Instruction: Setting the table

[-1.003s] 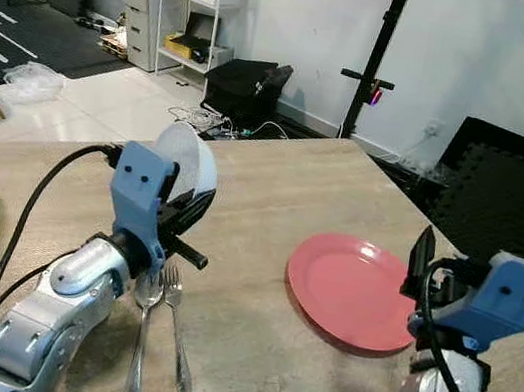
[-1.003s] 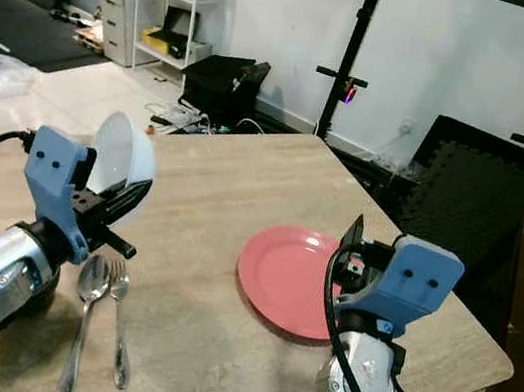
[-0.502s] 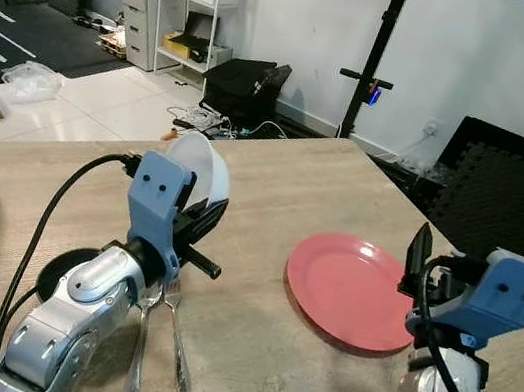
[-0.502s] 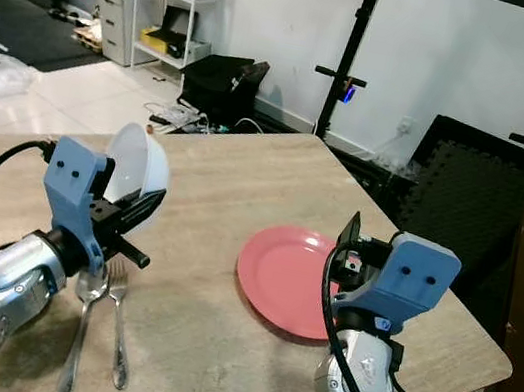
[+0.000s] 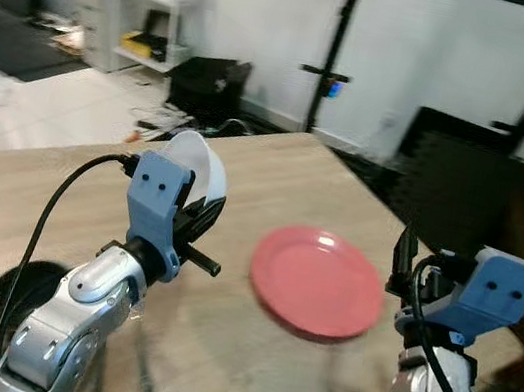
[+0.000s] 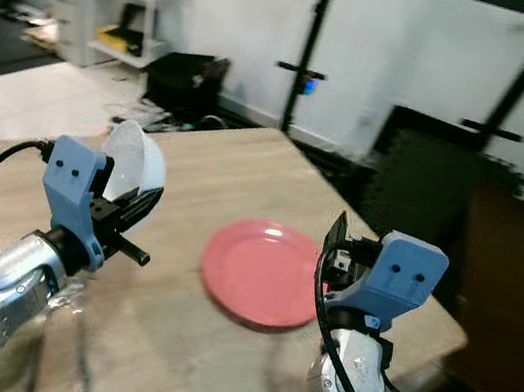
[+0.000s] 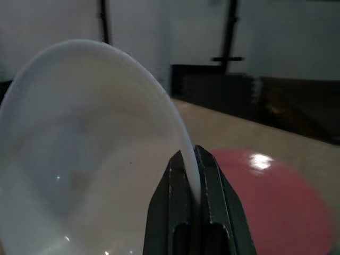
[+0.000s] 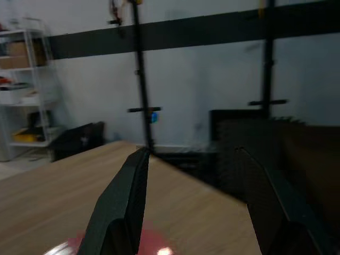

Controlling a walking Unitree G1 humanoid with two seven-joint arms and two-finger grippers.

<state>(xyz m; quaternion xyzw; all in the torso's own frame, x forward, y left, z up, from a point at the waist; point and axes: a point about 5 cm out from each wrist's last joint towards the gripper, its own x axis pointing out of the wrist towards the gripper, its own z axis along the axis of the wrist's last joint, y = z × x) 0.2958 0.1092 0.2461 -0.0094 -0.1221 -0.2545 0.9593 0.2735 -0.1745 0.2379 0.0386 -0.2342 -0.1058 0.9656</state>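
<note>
- The left hand [image 7: 192,175] has its two black fingers [image 7: 212,183] pinched tight on the rim of the white bowl [image 5: 194,166], one finger inside the wall, one outside, and the bowl hangs in the air on its side, above the counter [image 5: 245,178] and well short of the pink plate [image 5: 316,282]
- That bowl looks rigid and thin-walled, glossy too, so I'd judge it light but slick; held by one edge like this it could swivel in the pinch if the arm jerks
- It reads as ceramic or hard plastic, I can't tell which; if ceramic, a drop onto the wood could chip it
- The rim is the sensible place to hold it, since the round body offers two narrow fingers nothing
- The right hand [image 8: 191,202] stands spread wide with nothing between its fingers, hovering just beside the near edge of the pink plate
- The plate lies flat on the counter, shallow and stiff, so only its lip could be taken
- Beyond the plate, a dark rack and foam mats against the wall, blurred
</note>
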